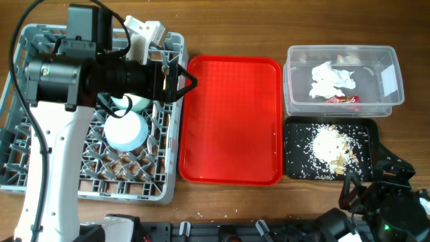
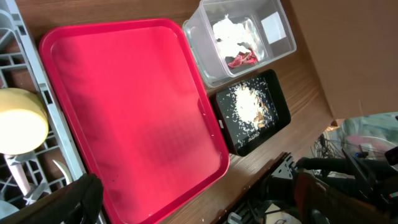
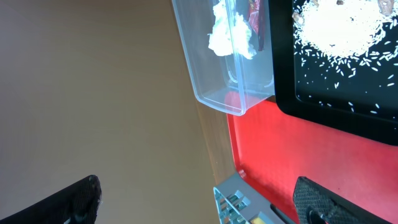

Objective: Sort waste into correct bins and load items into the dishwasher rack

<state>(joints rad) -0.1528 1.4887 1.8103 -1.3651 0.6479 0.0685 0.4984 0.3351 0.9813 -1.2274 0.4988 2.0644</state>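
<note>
The grey dishwasher rack (image 1: 40,168) fills the left side. A light blue bowl (image 1: 127,132) sits in it, with a second pale bowl (image 1: 134,103) partly under my left arm. A yellow-green cup (image 2: 20,121) stands in the rack too. My left gripper (image 1: 190,82) hangs open and empty over the rack's right edge. In the clear tub (image 1: 295,101) lie a white napkin (image 1: 330,78) and a red foil wrapper (image 1: 344,99). Rice scraps (image 1: 330,142) cover the black tray (image 1: 295,168). My right gripper (image 1: 368,180) is open and empty at the front right, just past the black tray.
An empty red serving tray (image 1: 232,114) lies between the rack and the two bins. Both wrist views show it too: red tray (image 2: 137,106), red tray (image 3: 298,162). Bare wooden table runs along the front edge and behind the tray.
</note>
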